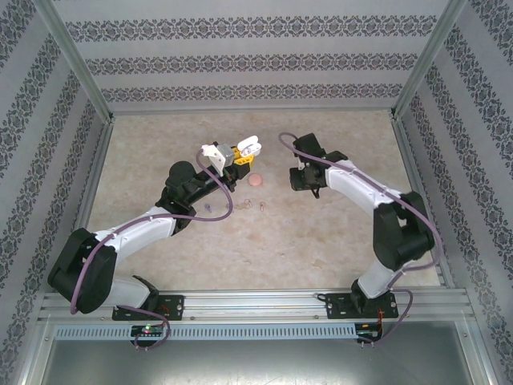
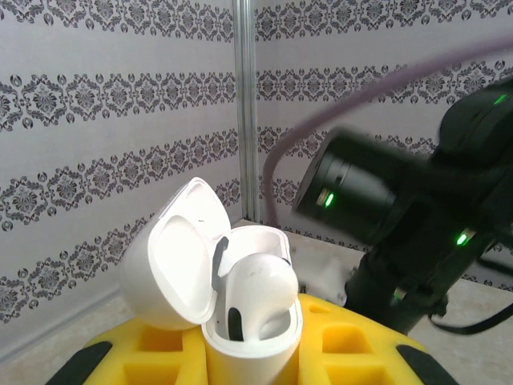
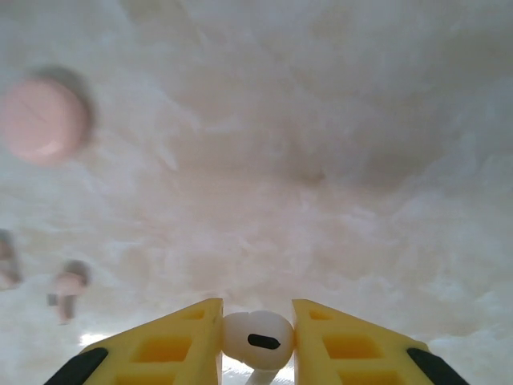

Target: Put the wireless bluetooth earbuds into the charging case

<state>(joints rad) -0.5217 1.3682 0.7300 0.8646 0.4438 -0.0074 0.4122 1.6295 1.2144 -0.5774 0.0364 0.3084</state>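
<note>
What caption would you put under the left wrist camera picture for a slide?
Left gripper holds the open white charging case, one white earbud seated inside.

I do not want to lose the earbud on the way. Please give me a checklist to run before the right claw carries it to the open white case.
1. Is the held earbud pinched between the fingers of the right claw: ok.
2. Is the white case clamped in the left claw: ok.
3. Is the lid open: ok.
4. Is there a free slot beside the seated earbud: cannot tell, the seated one hides it.
5. Is the right claw above the white case: not ok, in the top view it is apart, off to the right.
6. Does the stem of the held earbud line up with the slot: cannot tell.
</note>
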